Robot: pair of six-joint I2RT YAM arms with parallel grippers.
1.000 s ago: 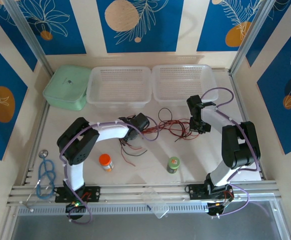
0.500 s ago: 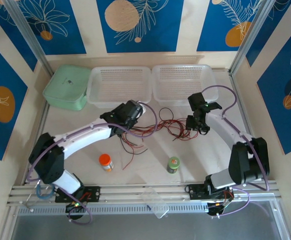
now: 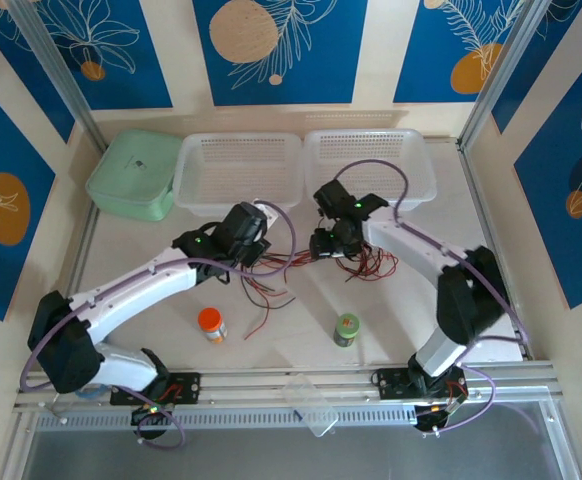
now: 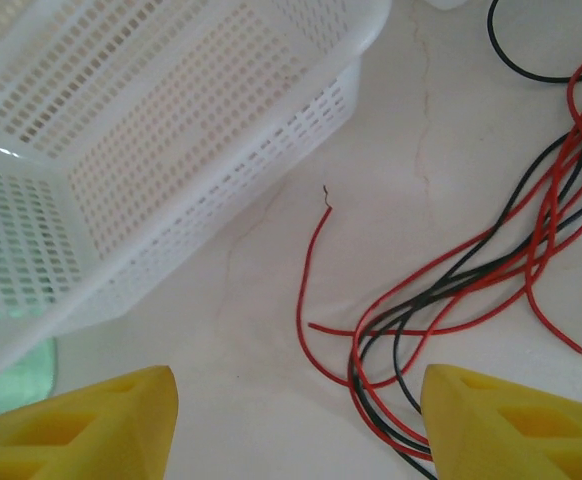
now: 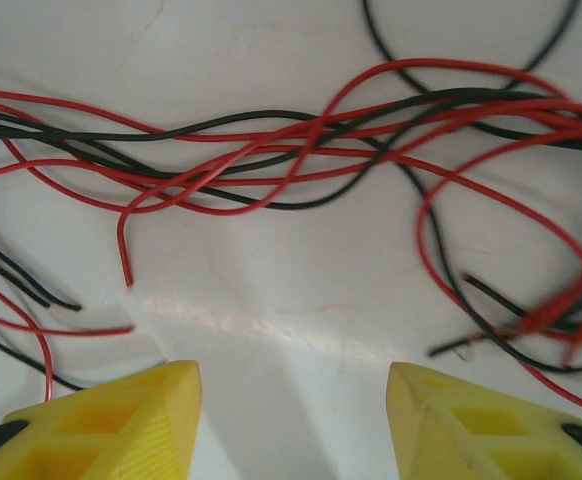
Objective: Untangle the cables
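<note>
The cables (image 3: 289, 263) are thin red and black wires, tangled in a loose bundle across the middle of the table. My left gripper (image 3: 254, 243) hangs over the bundle's left end, and my right gripper (image 3: 328, 243) hovers over its middle. In the left wrist view the left gripper (image 4: 296, 430) is open, with red and black cables (image 4: 451, 280) running down past its right finger (image 4: 511, 420). In the right wrist view the right gripper (image 5: 293, 420) is open over bare table, and the cables (image 5: 301, 150) lie just beyond its fingertips. Neither gripper holds anything.
Two white mesh baskets (image 3: 239, 170) (image 3: 369, 160) stand at the back, with a green lidded container (image 3: 133, 175) to their left. The left basket (image 4: 151, 150) is close to my left gripper. An orange-capped bottle (image 3: 211, 323) and a green bottle (image 3: 347, 329) stand in front of the cables.
The right arm has swung left over the middle of the bundle, and its gripper has opened. The left arm has lifted its gripper, near the left basket.
</note>
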